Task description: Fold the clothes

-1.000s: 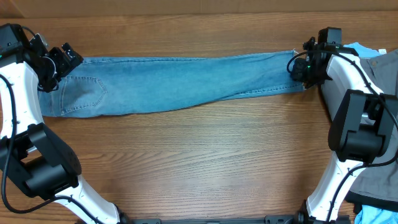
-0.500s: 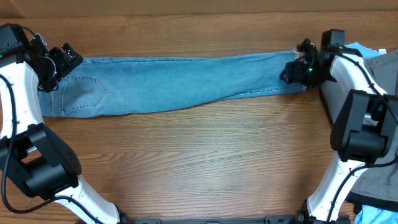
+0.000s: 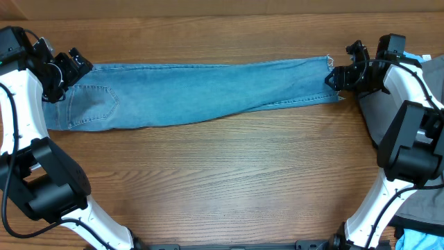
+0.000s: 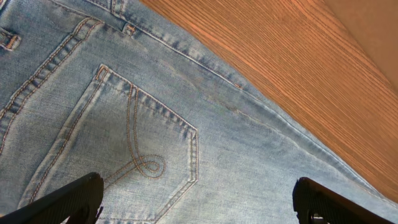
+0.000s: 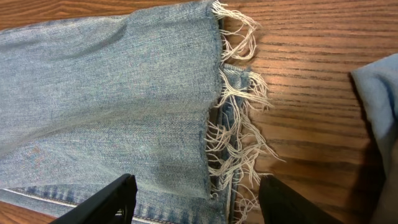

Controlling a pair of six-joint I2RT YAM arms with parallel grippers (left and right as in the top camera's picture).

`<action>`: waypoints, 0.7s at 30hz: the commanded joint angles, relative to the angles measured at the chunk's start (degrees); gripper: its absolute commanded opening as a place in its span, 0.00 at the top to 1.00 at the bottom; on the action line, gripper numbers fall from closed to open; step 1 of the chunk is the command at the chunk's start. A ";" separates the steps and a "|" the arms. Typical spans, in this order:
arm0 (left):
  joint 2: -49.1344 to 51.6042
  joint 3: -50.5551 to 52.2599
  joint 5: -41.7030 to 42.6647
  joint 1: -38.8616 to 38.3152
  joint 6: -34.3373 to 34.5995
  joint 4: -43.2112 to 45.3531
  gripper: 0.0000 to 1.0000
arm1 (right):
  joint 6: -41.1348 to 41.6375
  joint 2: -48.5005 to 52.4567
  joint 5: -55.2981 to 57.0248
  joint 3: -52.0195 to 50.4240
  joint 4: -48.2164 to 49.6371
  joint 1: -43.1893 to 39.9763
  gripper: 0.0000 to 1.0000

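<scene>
Jeans (image 3: 208, 94) flat, frayed hem (image 5: 239, 102) below right pincer (image 3: 336, 75)

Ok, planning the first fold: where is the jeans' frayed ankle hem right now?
Overhead, the frayed hem lies flat toward the right side of the table, under the right gripper, whose jaws are open and not gripping it.

Wood-grain table (image 3: 222, 180) w/ light-blue jeans (image 3: 201, 94) laid flat lengthwise along far side, waist at L, frayed hem at R; grey trousers (image 3: 436, 80) at R edge.
</scene>
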State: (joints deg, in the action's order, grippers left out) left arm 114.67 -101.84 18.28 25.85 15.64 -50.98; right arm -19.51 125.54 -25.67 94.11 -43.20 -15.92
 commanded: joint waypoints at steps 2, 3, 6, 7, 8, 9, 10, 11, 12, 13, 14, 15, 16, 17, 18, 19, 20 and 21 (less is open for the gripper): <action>-1.40 -1.51 0.61 0.00 -0.66 0.20 0.00 | -1.44 -1.95 -2.82 -0.57 0.37 0.15 0.36; -1.40 -1.51 0.61 0.00 -0.66 0.22 0.00 | -1.75 -1.92 -3.82 -1.07 0.76 0.15 0.37; -1.40 -1.51 0.59 0.00 -0.66 0.20 0.00 | -1.73 -1.86 -4.50 -3.13 2.58 0.15 0.37; -1.40 -1.51 0.61 0.00 -0.66 0.20 0.00 | -1.73 -1.86 -4.48 -3.93 3.19 0.15 0.37; -1.40 -1.51 0.61 0.00 -0.66 0.20 0.00 | -1.73 -1.86 -4.46 -4.72 3.80 0.13 0.38; -1.40 -1.51 0.61 0.00 -0.66 0.20 0.00 | -1.73 -1.86 -4.48 -5.62 4.52 0.15 0.38; -1.40 -1.51 0.61 0.00 -0.66 0.20 0.00 | -1.73 -1.86 -4.85 -6.12 5.03 0.15 0.38; -1.40 -1.51 0.61 0.00 -0.66 0.20 0.00 | -1.75 -1.86 -6.05 -6.36 5.31 0.13 0.38; -1.40 -1.51 0.61 0.00 -0.66 0.20 0.00 | -1.75 -1.86 -7.41 -6.36 5.49 0.13 0.37; -1.40 -1.51 0.61 0.00 -0.66 0.22 0.00 | -1.75 -1.86 -8.17 -6.34 5.70 0.13 0.38; -1.40 -1.51 0.61 0.00 -0.66 0.20 0.00 | -1.75 -1.86 -8.11 -6.34 5.95 0.15 0.41; -1.40 -1.51 0.61 0.00 -0.66 0.20 0.00 | -1.75 -1.86 -8.09 -6.34 6.21 0.13 0.42; -1.40 -1.51 0.61 0.00 -0.66 0.22 0.00 | -1.75 -1.86 -8.11 -6.34 6.60 0.13 0.43; -1.40 -1.51 0.61 0.00 -0.66 0.22 0.00 | -1.75 -1.86 -8.11 -6.34 6.88 0.09 0.43; -1.40 -1.51 0.61 0.00 -0.66 0.22 0.00 | -1.73 -1.86 -8.11 -6.34 6.93 0.09 0.43; -1.40 -1.51 0.61 0.00 -0.66 0.20 0.00 | -1.73 -1.86 -8.11 -6.34 6.84 0.09 0.45; -1.40 -1.51 0.61 0.00 -0.66 0.20 0.00 | -1.73 -1.86 -8.11 -6.34 6.78 0.09 0.47; -1.40 -1.51 0.59 0.00 -0.66 0.22 0.00 | -1.73 -1.86 -8.11 -6.34 6.88 0.09 0.54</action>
State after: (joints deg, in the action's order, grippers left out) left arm 114.67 -101.84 18.28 25.85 15.64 -51.00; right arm -21.08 125.54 -32.62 88.12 -36.64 -15.92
